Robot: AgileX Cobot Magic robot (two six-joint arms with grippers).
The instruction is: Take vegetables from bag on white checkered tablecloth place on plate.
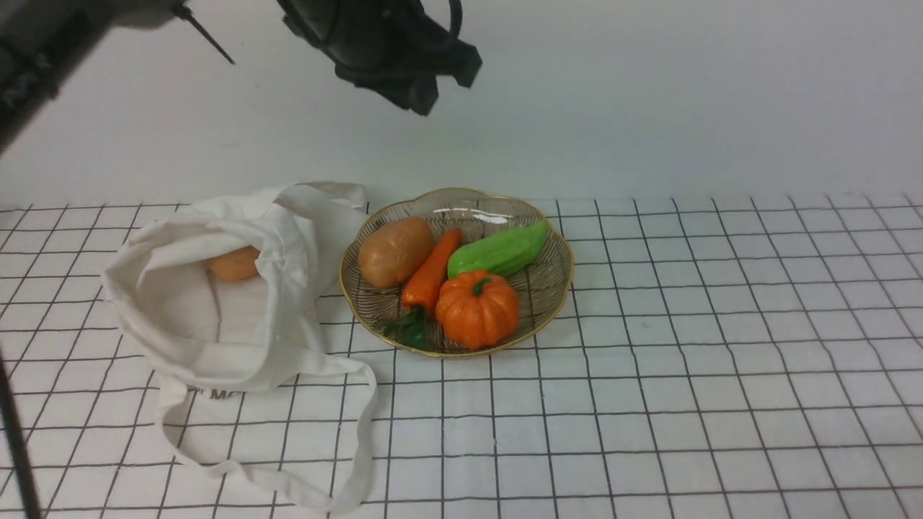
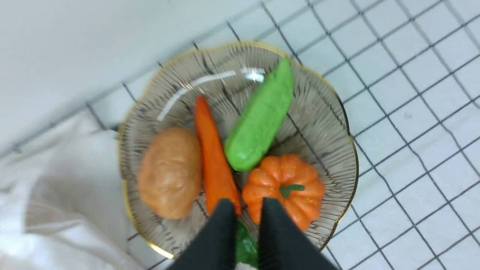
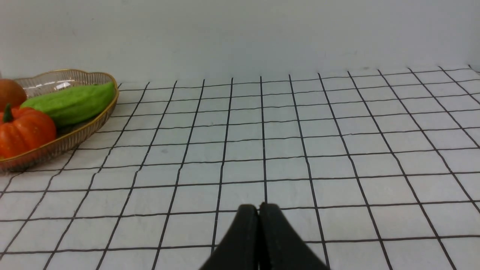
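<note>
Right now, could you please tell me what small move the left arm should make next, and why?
Probably swing the left hand from above the plate toward the bag: the hand is empty, jaws slightly apart, one potato lies plated, and a second potato shows inside the bag.

Staged lab-type tabletop: white checkered tablecloth [image 1: 721, 324] spread flat, bare pale wall [image 1: 649, 108] directly behind, black robot arm [image 1: 389, 43] overhead.
</note>
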